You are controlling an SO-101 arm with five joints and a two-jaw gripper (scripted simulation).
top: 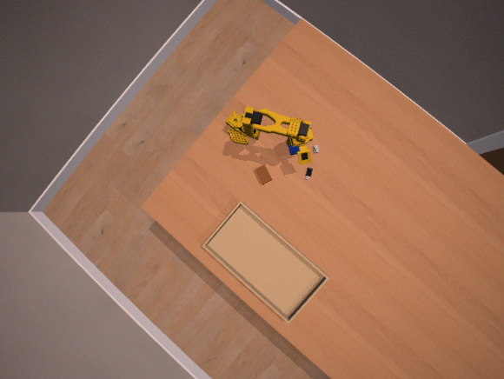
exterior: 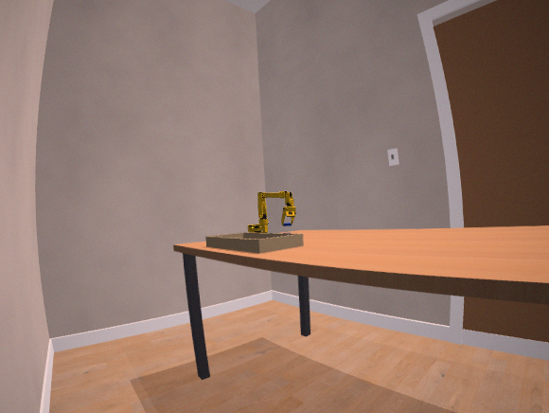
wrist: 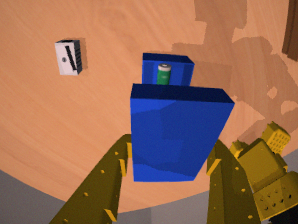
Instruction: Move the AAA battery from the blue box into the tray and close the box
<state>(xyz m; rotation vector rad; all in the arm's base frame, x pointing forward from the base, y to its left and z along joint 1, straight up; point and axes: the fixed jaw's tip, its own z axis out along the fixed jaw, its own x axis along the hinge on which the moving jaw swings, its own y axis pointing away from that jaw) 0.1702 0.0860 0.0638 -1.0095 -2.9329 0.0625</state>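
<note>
My gripper (wrist: 172, 163) is shut on the blue lid (wrist: 178, 123) and holds it in the air, as the exterior view shows (exterior: 287, 223). Right below it on the table stands the open blue box base, with the green AAA battery (wrist: 164, 74) lying flat inside. From above, the blue box (top: 294, 149) shows partly under the arm's wrist (top: 303, 154). The tan tray (top: 265, 261) lies well away from the arm, near the table's edge; it also shows in the exterior view (exterior: 256, 241).
A small white pencil sharpener lies left of the blue base, also seen from above (top: 315, 149). A small black and white object (top: 308, 173) and a closed brown box (top: 262, 175) lie between the arm and the tray.
</note>
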